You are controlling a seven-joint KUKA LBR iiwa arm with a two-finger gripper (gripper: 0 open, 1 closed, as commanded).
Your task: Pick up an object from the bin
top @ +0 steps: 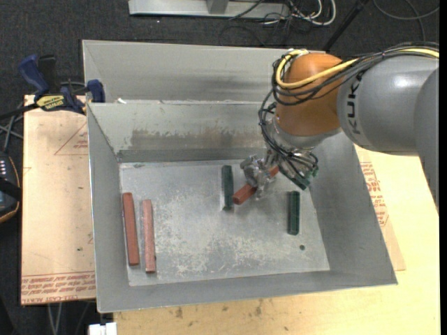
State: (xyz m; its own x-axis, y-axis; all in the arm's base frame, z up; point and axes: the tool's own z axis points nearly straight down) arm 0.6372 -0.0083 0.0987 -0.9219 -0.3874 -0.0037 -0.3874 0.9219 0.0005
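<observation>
My gripper (257,181) is low over the middle of the bin, just right of centre. A short orange-red bar (242,195) runs slantwise between its fingers, and red shows on both sides of them. The fingers are shut on this bar. The bar's lower left end lies against the foot of a dark green bar (227,185) that stands lengthwise just left of the gripper. A second dark green bar (294,212) lies on the floor to the lower right. Another dark green piece (303,176) is tilted and partly hidden under the wrist cables.
Two long bars lie side by side near the bin's left wall, a brown-red one (130,229) and a pink one (149,235). The arm and its orange cover hang over the bin's right rear part.
</observation>
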